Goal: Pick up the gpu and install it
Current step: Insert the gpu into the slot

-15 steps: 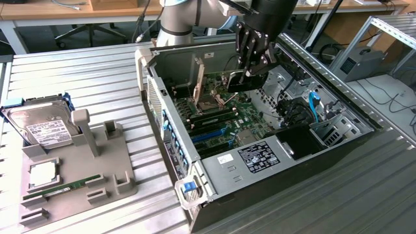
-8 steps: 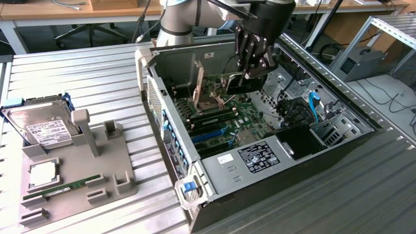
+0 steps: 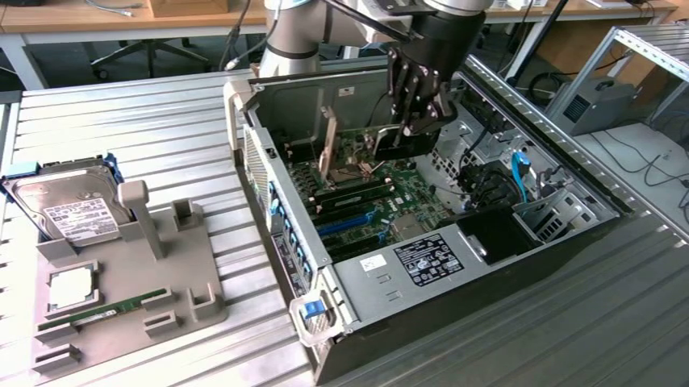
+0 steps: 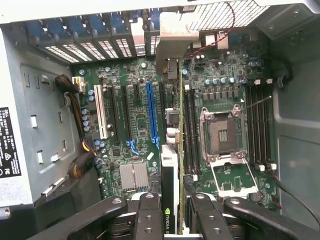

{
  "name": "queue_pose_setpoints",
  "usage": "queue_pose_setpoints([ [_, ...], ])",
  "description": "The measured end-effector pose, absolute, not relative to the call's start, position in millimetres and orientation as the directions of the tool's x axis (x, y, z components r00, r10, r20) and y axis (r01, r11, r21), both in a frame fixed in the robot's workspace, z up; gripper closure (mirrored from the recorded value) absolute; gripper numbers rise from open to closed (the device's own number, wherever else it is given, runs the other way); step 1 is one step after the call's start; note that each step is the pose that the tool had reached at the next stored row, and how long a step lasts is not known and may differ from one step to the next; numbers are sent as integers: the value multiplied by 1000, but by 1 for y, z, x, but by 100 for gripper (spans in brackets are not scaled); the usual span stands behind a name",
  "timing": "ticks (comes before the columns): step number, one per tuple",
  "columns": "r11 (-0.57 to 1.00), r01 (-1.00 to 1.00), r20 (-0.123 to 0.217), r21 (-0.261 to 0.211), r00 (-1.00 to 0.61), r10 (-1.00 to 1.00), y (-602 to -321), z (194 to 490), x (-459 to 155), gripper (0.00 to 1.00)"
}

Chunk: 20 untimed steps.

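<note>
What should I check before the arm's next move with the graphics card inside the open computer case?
1. The thin dark graphics card is gripped by the claw: ok.
2. Card stands on edge toward the green motherboard: ok.
3. The long blue slot is empty: ok.
4. Card lined up over that slot: cannot tell.
5. The card's silver bracket points toward the vented rear slot covers: ok.
6. Card seated: not ok, it hangs above the board.

Ribbed grey metal worktop (image 3: 151, 137); wooden desks (image 3: 97, 16) behind; office chair base (image 3: 151, 50) beneath; aluminium frame (image 3: 646, 48), exterior view's right.
</note>
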State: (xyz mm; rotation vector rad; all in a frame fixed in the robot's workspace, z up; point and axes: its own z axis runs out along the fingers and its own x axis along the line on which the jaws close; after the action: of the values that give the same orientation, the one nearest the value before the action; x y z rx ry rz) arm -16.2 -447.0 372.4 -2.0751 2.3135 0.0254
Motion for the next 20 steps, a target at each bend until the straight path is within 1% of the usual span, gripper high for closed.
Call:
queue_pose_setpoints([
  [20, 109, -994, -36, -10, -108, -993, -447, 364, -16, 73],
])
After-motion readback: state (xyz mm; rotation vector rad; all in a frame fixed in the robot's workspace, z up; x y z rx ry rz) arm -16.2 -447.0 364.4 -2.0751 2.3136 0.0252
